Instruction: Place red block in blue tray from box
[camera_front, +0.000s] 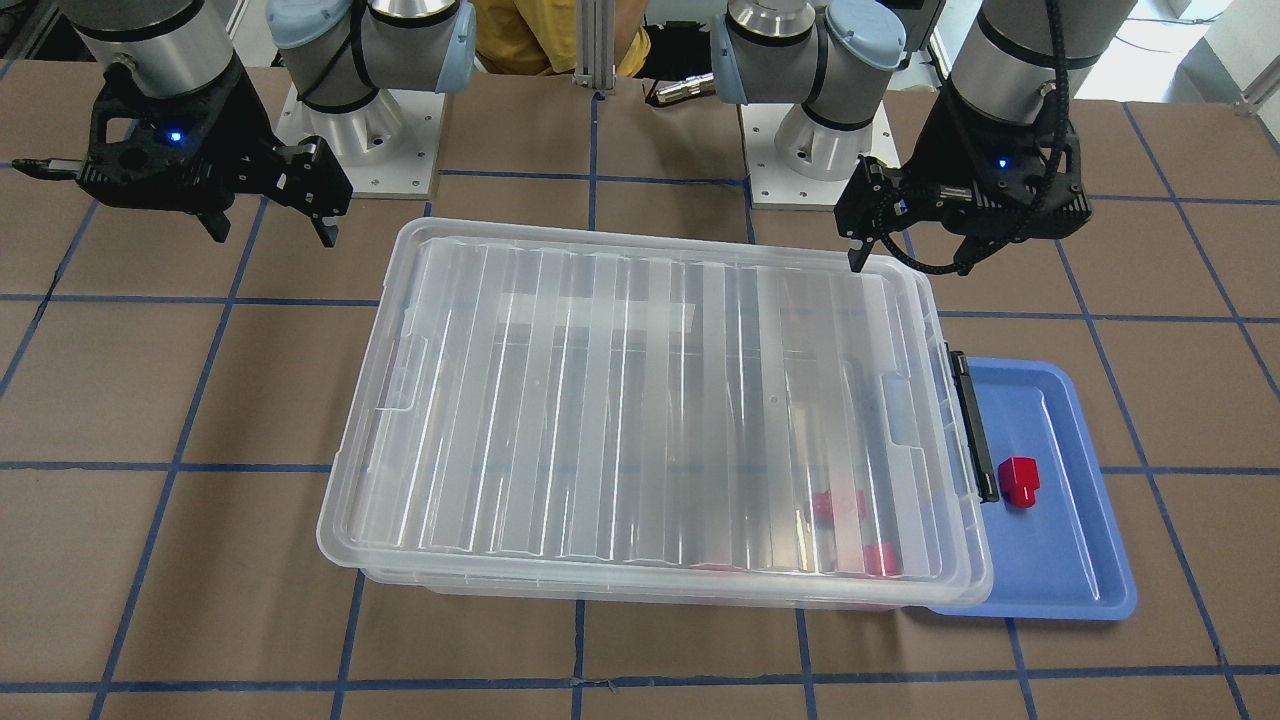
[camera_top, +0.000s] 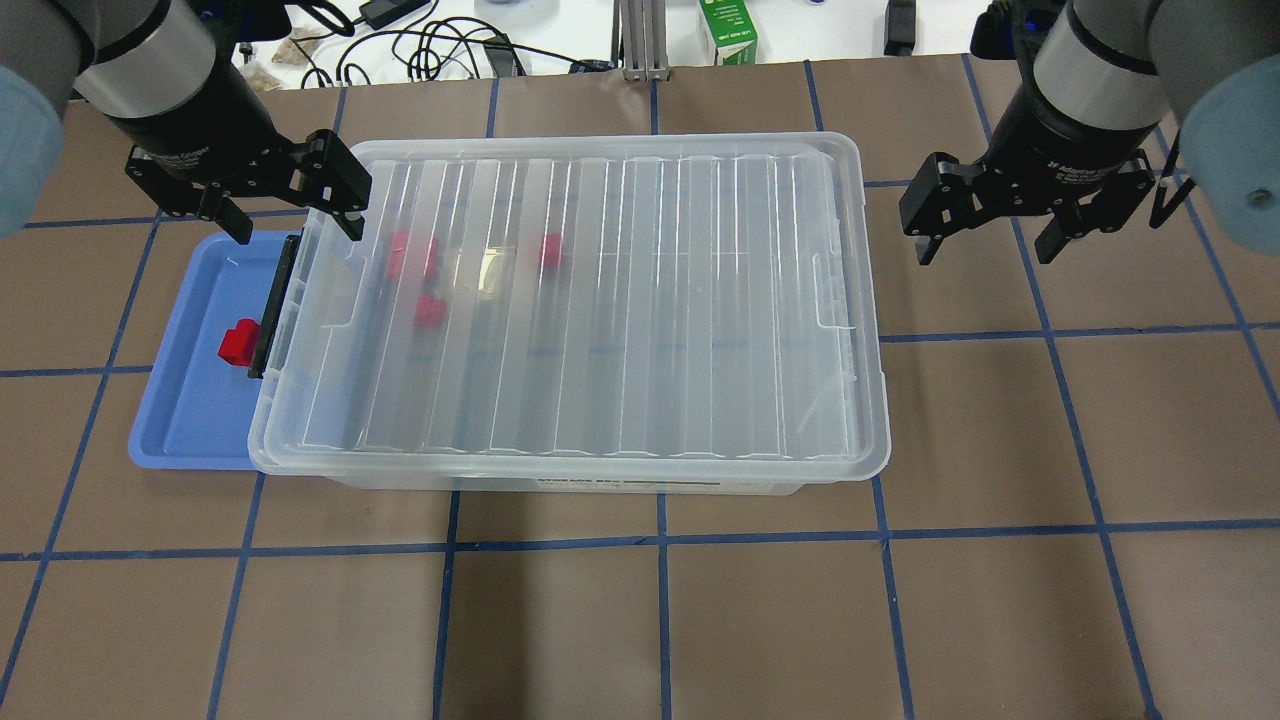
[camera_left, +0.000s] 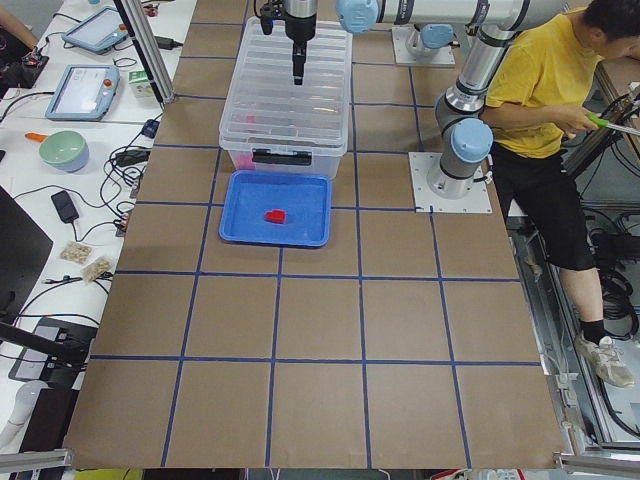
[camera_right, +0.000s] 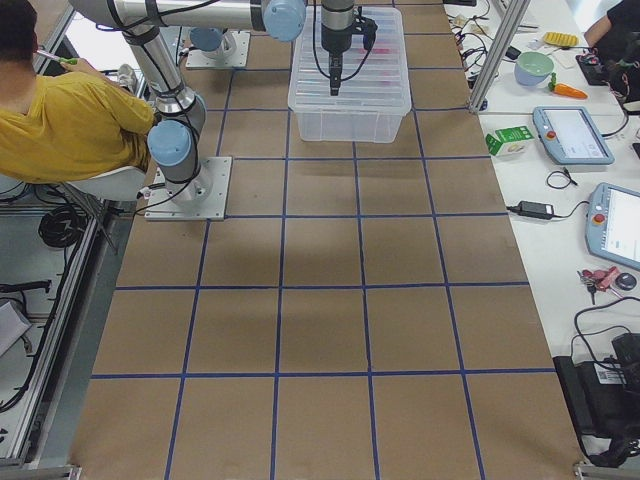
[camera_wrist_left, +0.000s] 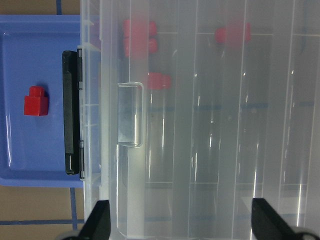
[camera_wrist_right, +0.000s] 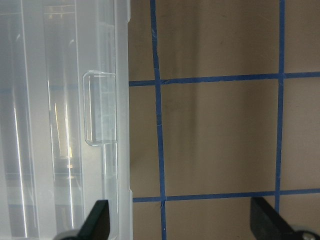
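The clear box (camera_top: 600, 300) stands mid-table with its ribbed lid on and its black latch (camera_top: 272, 310) towards the blue tray (camera_top: 180, 420). One red block (camera_top: 238, 343) lies in the tray, also in the left wrist view (camera_wrist_left: 36, 101). Three more red blocks (camera_top: 413, 256) show blurred through the lid near the latch end. My left gripper (camera_top: 292, 222) is open and empty, above the box's latch end. My right gripper (camera_top: 987, 245) is open and empty, above bare table beyond the box's other end.
The tray's one long edge is tucked under the box rim (camera_front: 960, 590). Brown table with blue tape grid (camera_top: 660, 540). A person in a yellow shirt (camera_left: 545, 80) sits behind the arm bases. A green carton (camera_top: 727, 30), cables and tablets lie beyond the far edge.
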